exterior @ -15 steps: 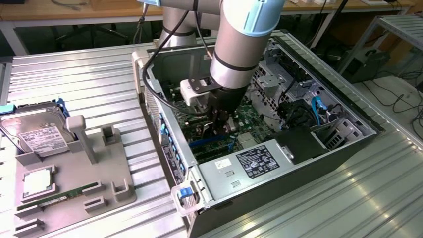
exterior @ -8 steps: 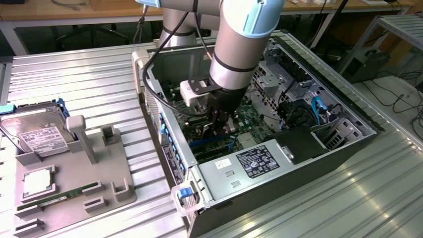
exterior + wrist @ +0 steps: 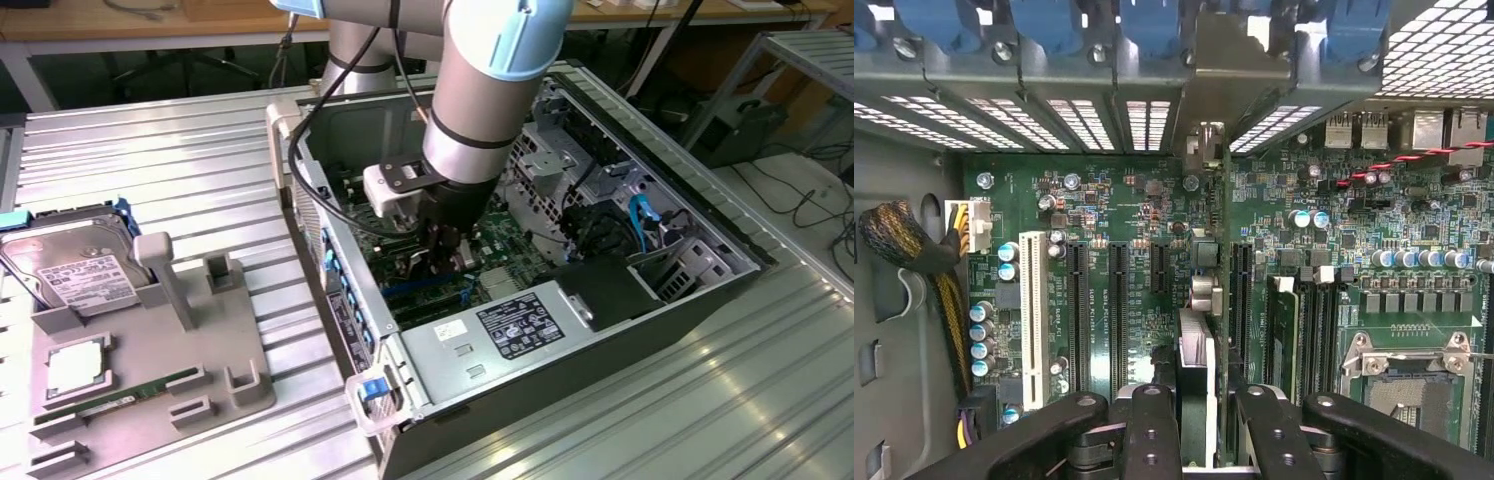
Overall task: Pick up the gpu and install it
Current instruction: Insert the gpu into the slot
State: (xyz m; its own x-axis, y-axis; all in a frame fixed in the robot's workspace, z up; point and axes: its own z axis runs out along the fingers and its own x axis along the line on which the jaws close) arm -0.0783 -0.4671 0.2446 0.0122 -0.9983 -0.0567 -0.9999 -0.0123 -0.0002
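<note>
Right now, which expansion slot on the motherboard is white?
The white slot, outermost in the row, beside the braided cable bundle; the other slots are black.

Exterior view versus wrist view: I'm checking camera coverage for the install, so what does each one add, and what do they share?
Exterior view: the arm, the open computer case, its power supply, and a gray holder with a hard drive and memory stick.
Wrist view: the expansion slots, the empty CPU socket, and the gpu edge-on in the gripper.
Both: the gripper over the motherboard.
</note>
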